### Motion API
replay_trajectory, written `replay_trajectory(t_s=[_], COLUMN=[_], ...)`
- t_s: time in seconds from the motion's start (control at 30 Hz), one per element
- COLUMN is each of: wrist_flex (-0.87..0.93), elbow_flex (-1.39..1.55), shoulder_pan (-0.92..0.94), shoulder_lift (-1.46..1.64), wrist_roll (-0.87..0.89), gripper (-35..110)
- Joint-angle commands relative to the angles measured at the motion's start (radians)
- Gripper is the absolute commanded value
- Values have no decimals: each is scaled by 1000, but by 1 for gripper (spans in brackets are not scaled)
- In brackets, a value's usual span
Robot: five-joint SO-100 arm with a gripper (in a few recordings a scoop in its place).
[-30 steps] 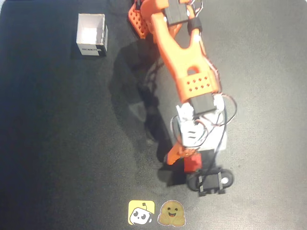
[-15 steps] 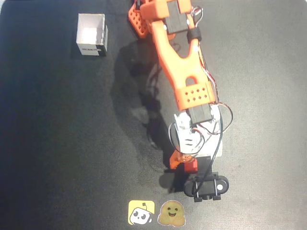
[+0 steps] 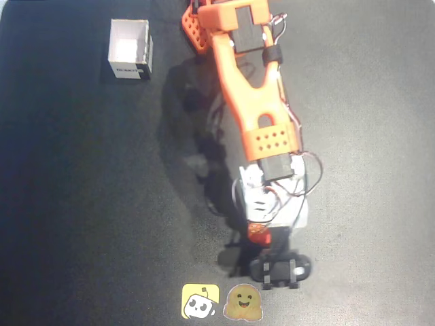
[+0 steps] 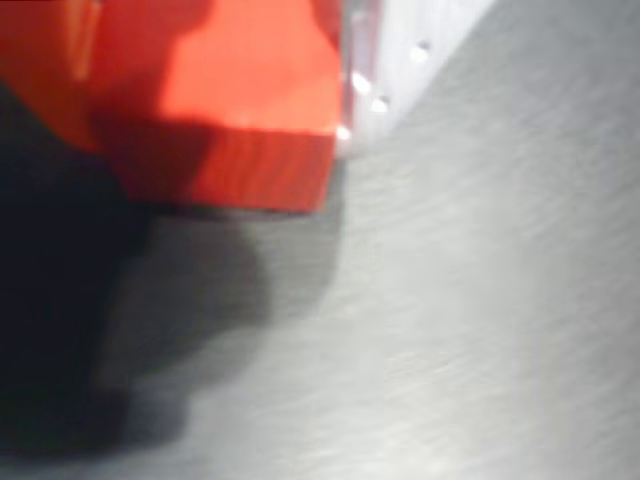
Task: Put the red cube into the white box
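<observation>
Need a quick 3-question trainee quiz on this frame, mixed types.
1. True or false: the red cube sits inside the white box.
2. In the overhead view, the white box is: A) upper left B) lower right C) centre.
3. Fill in: in the wrist view the red cube fills the upper ____ corner.

Key: 1 false, it is at the end effector, far from the box. 2 A. 3 left.
</observation>
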Motion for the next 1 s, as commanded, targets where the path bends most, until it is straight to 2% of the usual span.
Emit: replay_trajectory(t_s=[0.0, 0.23, 0.37, 0.53, 0.67, 0.8, 0.97], wrist_flex=[20, 175, 330, 373, 388, 485, 629], elbow_flex=[-38, -41, -28, 189, 422, 574, 641], shoulder_pan=[3, 69, 146, 275, 446, 647, 951], shoulder_lift=[32, 158, 264, 517, 770, 973, 1088], wrist_roll=[57, 201, 273, 359, 356, 311, 166], gripper=[0, 0, 0, 0, 0, 0, 0])
